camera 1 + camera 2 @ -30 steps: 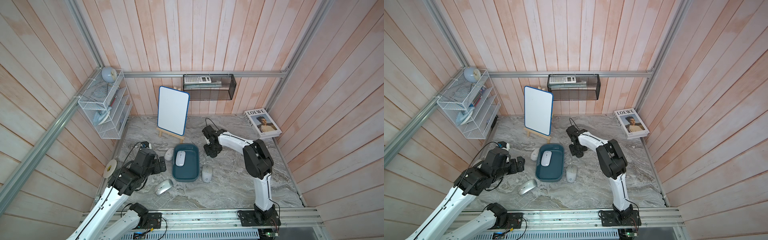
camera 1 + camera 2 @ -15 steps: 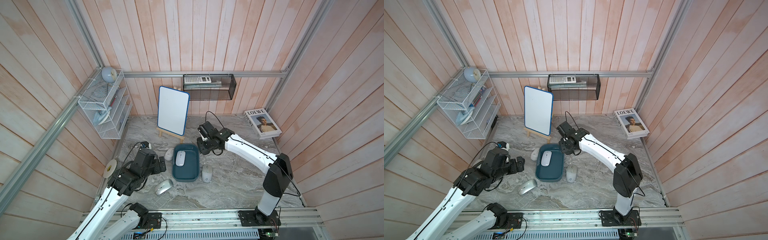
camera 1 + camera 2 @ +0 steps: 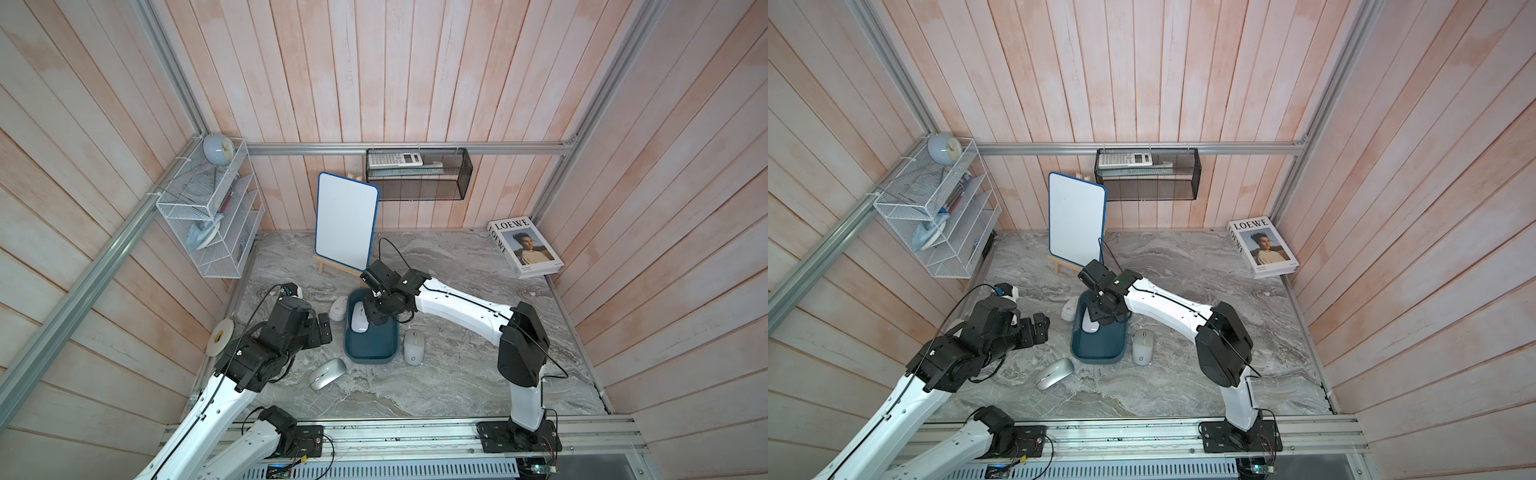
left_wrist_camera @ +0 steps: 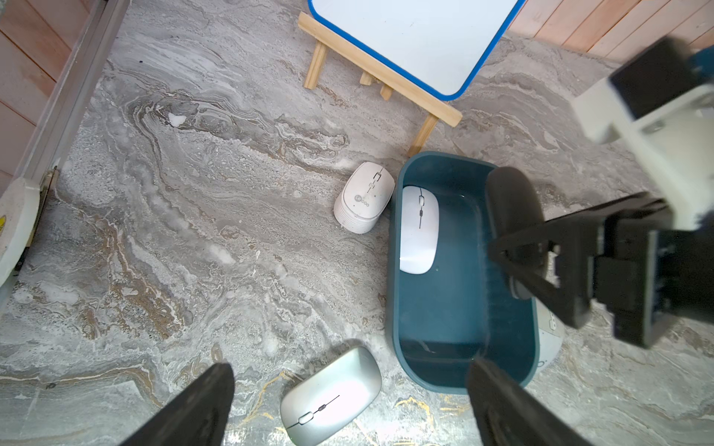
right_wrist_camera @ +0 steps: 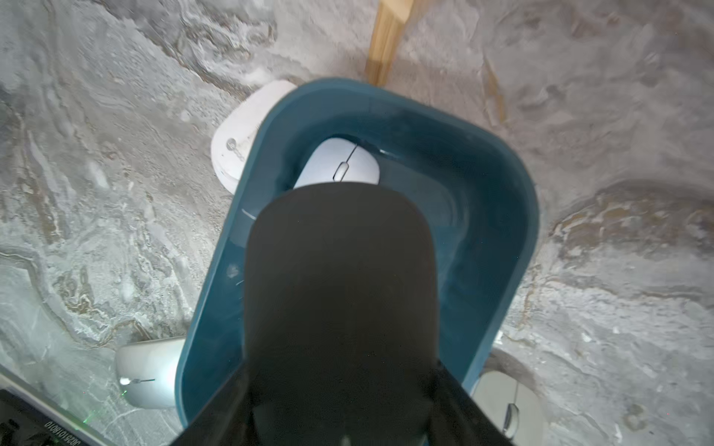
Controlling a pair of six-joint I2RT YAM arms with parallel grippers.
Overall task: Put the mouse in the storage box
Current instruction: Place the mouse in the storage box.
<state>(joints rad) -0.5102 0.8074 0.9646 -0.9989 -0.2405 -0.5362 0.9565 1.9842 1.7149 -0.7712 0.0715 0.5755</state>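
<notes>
Jaws of the right gripper (image 3: 372, 311) are clamping a black mouse (image 5: 340, 289) over the storage box (image 5: 498, 231) mid-frame; the left gripper (image 3: 323, 330) is gaping wide.

The storage box (image 3: 370, 347) is dark blue-green, long and low, with round corners. It sits flat on the tabletop (image 3: 457, 374), open side up. A white mouse (image 3: 359, 322) lies flat inside, at the far end. A black mouse (image 4: 510, 208) is gripped by the right tool (image 5: 342, 367) over the box. Outside the box lie a ribbed white mouse (image 3: 338, 307) just beside its far left corner, a silver mouse (image 3: 327, 374) near its front left corner, and a grey mouse (image 3: 413, 347) along its right side.
</notes>
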